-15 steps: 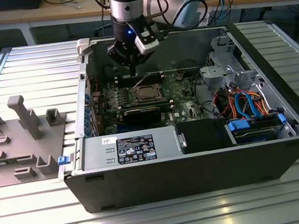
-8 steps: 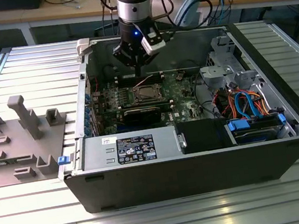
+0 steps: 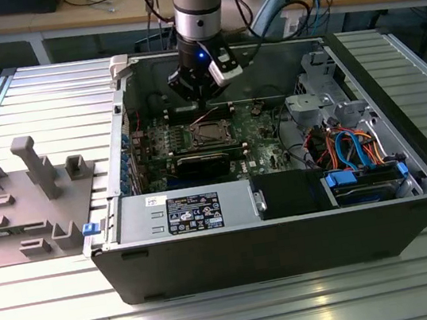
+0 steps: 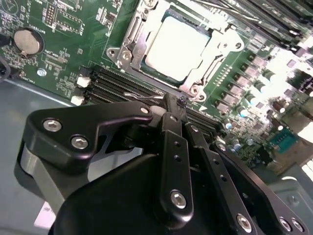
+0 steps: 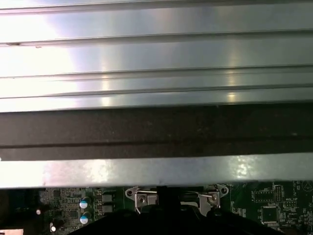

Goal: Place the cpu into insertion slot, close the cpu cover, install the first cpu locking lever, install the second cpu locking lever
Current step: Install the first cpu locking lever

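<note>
Hovering above the motherboard [image 3: 217,131], just behind the insertion slot [image 4: 178,46].
End effector [image 4: 168,105] fingers closed together, empty; cpu [image 4: 178,44] seated, cpu cover [image 4: 132,39] closed.

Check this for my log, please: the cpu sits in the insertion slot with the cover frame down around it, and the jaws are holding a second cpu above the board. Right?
Not quite. The cpu does sit in the insertion slot with the cpu cover down around it, but the gripper holds no second chip: in the second wrist view its tips are at a thin wire lever beside the socket.
</note>
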### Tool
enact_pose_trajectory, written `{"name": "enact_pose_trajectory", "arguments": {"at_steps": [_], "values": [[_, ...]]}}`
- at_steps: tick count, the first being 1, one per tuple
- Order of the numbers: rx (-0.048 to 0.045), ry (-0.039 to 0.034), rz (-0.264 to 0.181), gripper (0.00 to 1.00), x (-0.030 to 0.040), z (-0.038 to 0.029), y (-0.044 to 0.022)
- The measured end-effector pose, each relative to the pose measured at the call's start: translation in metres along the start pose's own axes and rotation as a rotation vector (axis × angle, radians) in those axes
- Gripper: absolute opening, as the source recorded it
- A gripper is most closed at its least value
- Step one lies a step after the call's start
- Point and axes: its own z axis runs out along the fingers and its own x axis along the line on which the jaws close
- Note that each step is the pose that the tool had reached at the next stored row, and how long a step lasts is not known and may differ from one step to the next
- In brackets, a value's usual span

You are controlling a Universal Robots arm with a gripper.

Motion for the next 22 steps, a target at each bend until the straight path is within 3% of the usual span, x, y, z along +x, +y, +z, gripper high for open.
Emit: {"name": "enact_pose_trajectory", "arguments": {"at_steps": [10,15,22], "values": [[0.0004,0.001,-0.019,0.11,-0.0031,0.0141,0.0032],[0.0004,0.0027,-0.019,0.11,-0.0119,0.0226,0.0034],[0.0014,0.005,-0.019,0.11,-0.0214,0.0277,0.0033]]}}
